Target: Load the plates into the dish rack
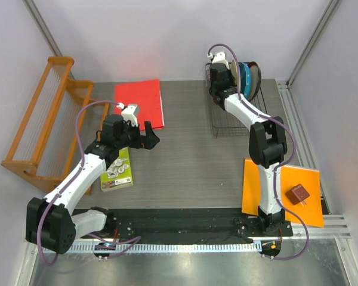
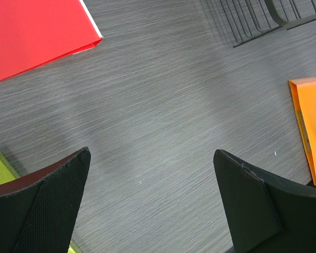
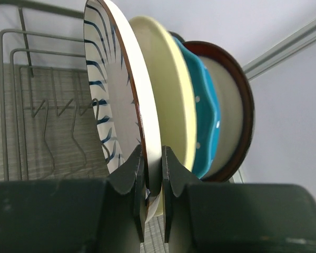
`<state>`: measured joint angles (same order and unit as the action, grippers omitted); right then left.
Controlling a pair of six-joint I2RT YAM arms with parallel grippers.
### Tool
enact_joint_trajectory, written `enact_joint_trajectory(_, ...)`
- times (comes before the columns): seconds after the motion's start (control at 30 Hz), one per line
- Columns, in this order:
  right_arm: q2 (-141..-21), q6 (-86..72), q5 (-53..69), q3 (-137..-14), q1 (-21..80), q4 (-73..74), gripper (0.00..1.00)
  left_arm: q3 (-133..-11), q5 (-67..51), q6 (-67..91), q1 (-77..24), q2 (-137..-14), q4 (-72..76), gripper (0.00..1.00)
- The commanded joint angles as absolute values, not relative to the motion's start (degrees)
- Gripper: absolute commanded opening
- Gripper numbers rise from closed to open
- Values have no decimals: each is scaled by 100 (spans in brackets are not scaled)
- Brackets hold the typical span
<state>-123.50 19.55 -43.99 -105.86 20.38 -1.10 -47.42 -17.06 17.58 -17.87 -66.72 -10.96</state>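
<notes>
Four plates (image 1: pixel 246 74) stood on edge, packed side by side, at the far end of the dish rack (image 3: pixel 0 105), the black wire basket at the far right of the table (image 1: pixel 191 161) near the back wall. In the right wrist view they ran left to right: the white plate with dark petals (image 3: pixel 113 105), the cream plate (image 3: pixel 166 89), the blue scalloped plate (image 3: pixel 208 110) and the red-rimmed plate (image 3: pixel 234 105), each one leaning close against the next. The right gripper (image 3: pixel 151 163) was closed tight on the lower rim of the white plate with dark petals, one finger on either face of it, with the arm stretched out over the rack.

The left gripper (image 2: pixel 151 155) hung over the bare grey tabletop at centre left, its jaws spread as wide as they go and nothing between them. A red sheet (image 1: pixel 140 102) lay flat just beyond it, and a yellow-green card (image 1: pixel 116 173) lay under the left arm. An orange wooden rack (image 1: pixel 45 125) stood along the left edge of the table. At the near right an orange sheet (image 1: pixel 286 190) lay beside the right arm's base, with a small brown object (image 1: pixel 298 194) resting on it.
</notes>
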Motion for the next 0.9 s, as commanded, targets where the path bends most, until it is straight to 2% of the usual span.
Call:
enact_joint_trajectory(0.0, -12085, 1837, -4597, -10802, 2004, -765, 1, -4720, -1653, 1723, -1802, -6697, -844, 99)
enact_joint_trajectory(0.03, -12102, 1811, -4562, -10784, 2013, -712, 1, -4720, -1635, 1723, -1802, -6689, -852, 99)
enact_joint_trajectory(0.07, -12103, 1819, -4518, -10767, 1995, -695, 7, -4720, -1617, 1731, -1802, -6697, -861, 100)
enact_joint_trajectory(0.13, -12076, 1776, -4474, -10723, 2004, -607, 23, -4728, -1512, 1731, -1793, -6715, -914, 100)
enact_joint_trajectory(0.17, -12059, 1775, -4439, -10697, 2004, -580, 36, -4729, -1486, 1740, -1793, -6724, -940, 100)
enact_joint_trajectory(0.2, -11998, 1784, -4430, -10653, 2004, -580, 41, -4737, -1451, 1740, -1802, -6732, -958, 100)
enact_joint_trajectory(0.27, -11918, 1784, -4412, -10495, 2004, -589, 48, -4737, -1363, 1749, -1793, -6741, -967, 100)
enact_joint_trajectory(0.5, -11418, 1811, -4324, -10037, 2056, -598, 52, -4746, -1169, 1653, -1793, -6610, -1055, 100)
enact_joint_trajectory(0.6, -10961, 1802, -4184, -9862, 2196, -528, 58, -4851, -810, 1521, -1793, -6513, -1186, 99)
enact_joint_trajectory(0.7, -10294, 1706, -3860, -9511, 2416, -370, 70, -5132, -431, 1153, -1793, -6469, -1423, 99)
enact_joint_trajectory(0.87, -9160, 1187, -2436, -8501, 2522, 562, 100, -5510, -44, 432, -1793, -6320, -1696, 99)
